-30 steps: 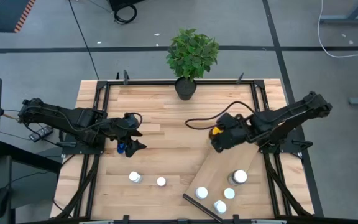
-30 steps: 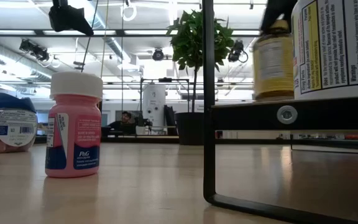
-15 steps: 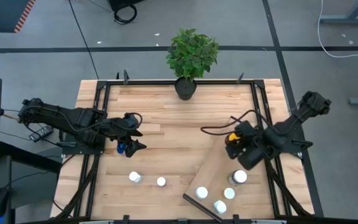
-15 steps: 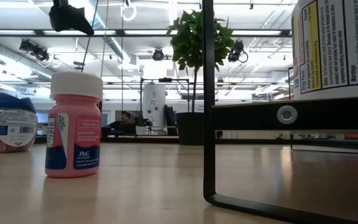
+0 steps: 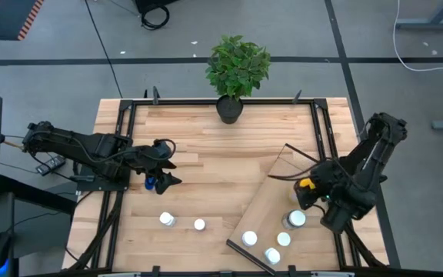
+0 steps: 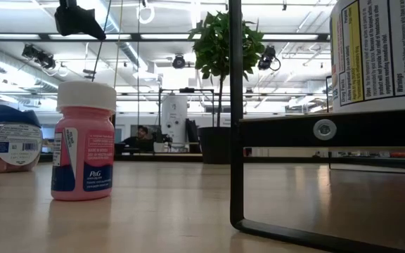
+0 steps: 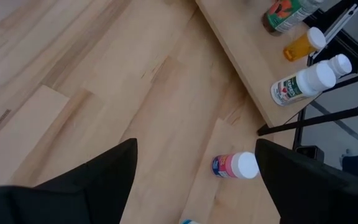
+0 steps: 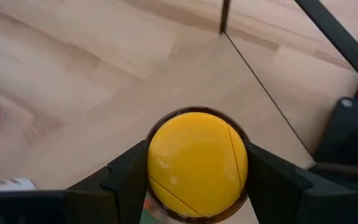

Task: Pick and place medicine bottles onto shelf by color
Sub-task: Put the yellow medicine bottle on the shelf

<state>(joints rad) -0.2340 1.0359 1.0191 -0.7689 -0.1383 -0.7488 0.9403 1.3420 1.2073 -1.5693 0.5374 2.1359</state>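
The right gripper [image 5: 308, 187] holds the yellow-capped amber bottle [image 8: 197, 163] clamped between its jaws, above the shelf [image 5: 271, 201] just beyond the white bottles [image 5: 296, 219]. Next comes lowering it upright and releasing. The left gripper [image 5: 162, 180] waits open by the blue-capped bottle [image 5: 151, 184].

Both arms are dark, slim and jointed, each trailing a loose black cable; broad matte black fingers [image 7: 92, 180] taper to points.
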